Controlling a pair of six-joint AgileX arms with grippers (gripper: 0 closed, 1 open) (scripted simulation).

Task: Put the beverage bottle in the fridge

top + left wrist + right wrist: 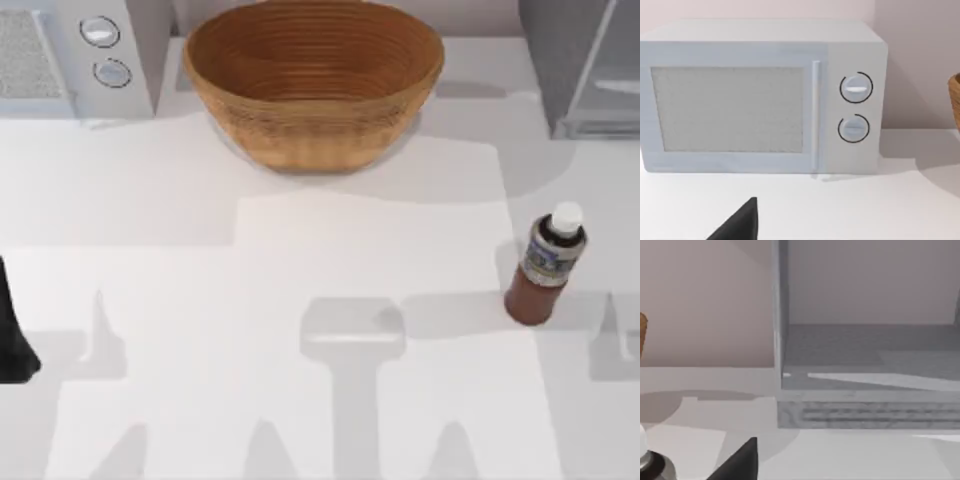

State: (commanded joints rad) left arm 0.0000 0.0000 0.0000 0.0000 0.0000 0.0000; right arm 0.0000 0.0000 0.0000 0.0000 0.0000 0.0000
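Left gripper [15,345], nearest the camera, sits parked at the table's [300,330] left edge; its jaw state cannot be determined. Farther back stand a white microwave [70,50], a woven basket [313,80], and the fridge [585,65]. Beverage bottle [545,265] stands upright at right, in front of the fridge, untouched.

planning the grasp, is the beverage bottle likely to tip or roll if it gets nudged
The beverage bottle stands upright on the table, tall for its narrow base, so a high nudge would probably tip it. Its round body would likely roll once down. It looks full of liquid, so probably fairly heavy for its size.
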